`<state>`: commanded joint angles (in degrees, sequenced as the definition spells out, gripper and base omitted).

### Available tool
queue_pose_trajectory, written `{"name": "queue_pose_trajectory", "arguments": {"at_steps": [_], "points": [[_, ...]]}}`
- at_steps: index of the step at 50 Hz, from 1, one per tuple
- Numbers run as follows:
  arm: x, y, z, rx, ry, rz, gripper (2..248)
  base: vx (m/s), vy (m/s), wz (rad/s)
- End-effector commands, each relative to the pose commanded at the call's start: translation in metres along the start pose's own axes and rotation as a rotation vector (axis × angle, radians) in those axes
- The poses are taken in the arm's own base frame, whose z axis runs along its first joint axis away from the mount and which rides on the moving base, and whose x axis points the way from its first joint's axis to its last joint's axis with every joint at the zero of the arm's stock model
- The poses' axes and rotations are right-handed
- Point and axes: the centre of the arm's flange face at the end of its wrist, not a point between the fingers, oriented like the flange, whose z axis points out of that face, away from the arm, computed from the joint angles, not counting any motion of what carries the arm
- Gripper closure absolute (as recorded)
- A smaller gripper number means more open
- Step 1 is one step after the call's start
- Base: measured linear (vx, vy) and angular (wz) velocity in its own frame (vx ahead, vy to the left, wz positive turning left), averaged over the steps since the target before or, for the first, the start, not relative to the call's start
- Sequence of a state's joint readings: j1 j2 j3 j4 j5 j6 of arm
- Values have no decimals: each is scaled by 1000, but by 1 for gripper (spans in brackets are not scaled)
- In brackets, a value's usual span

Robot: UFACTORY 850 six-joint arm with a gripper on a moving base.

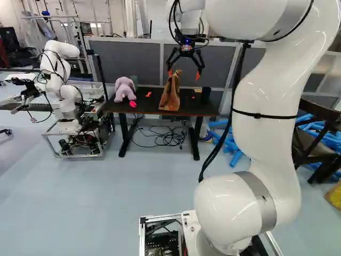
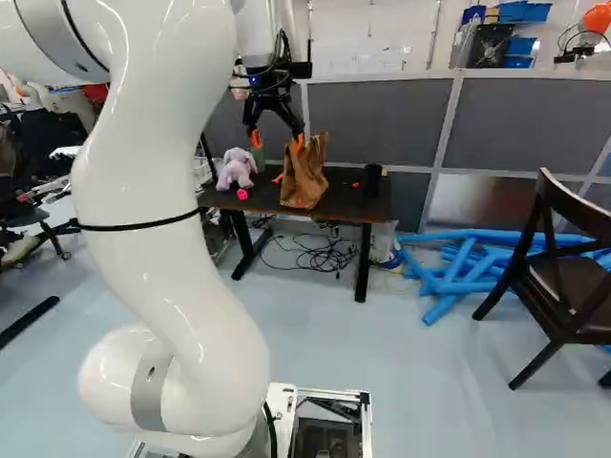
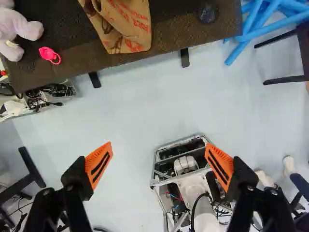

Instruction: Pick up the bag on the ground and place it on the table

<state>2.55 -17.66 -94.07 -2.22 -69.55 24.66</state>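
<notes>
Bag of brown paper, standing on the dark bench near its front edge. The jaws are spread wide, grasping nothing. A low sweep as they withdraw could snag its top and topple it over that edge.

I have the table ahead of my base, with the partition behind it. On the tabletop, left to right: plush toy at the left end; small item near the front edge, just beside the toy; bag near the middle; cylindrical container toward the right end. Loose cables lie on the floor — below and behind the table. To my left of the table stands another robot. To its right, tubes lie piled on the floor — a chair stands in front of them, farther right.
</notes>
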Motion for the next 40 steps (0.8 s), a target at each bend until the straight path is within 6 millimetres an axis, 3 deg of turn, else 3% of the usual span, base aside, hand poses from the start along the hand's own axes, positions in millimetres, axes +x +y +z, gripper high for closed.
{"name": "queue_pose_trajectory", "arguments": {"at_steps": [40], "points": [[-2,1,6,8,16,-7,3,0,0,0]]}}
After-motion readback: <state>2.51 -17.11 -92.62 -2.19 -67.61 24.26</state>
